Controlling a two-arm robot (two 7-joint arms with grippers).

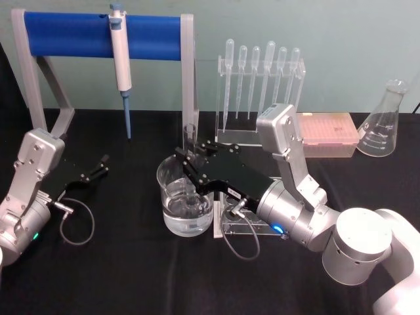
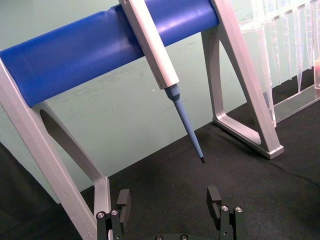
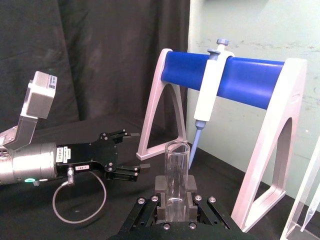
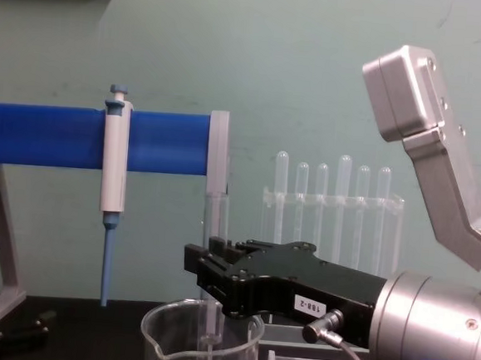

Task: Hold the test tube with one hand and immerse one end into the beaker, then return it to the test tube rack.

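My right gripper (image 1: 189, 162) is shut on the test tube (image 1: 190, 134), a clear glass tube held upright with its open rim on top. It hangs over the beaker (image 1: 165, 176), a wide clear glass holding water. In the chest view the test tube (image 4: 213, 219) runs down through the right gripper (image 4: 214, 271) and its lower end is inside the beaker (image 4: 161, 340). The right wrist view shows the test tube (image 3: 177, 167) clamped between the pads. My left gripper (image 1: 100, 165) hangs open above the table at the left, with nothing in it (image 2: 170, 199).
A blue-barred stand (image 1: 79, 36) with a hanging white pipettor (image 1: 121, 52) rises behind the beaker. At the back stand a rack of plastic pipettes (image 1: 261, 85), a pink tip box (image 1: 327, 131) and a conical flask (image 1: 384, 121). A clear tube rack (image 1: 246, 226) lies under my right wrist.
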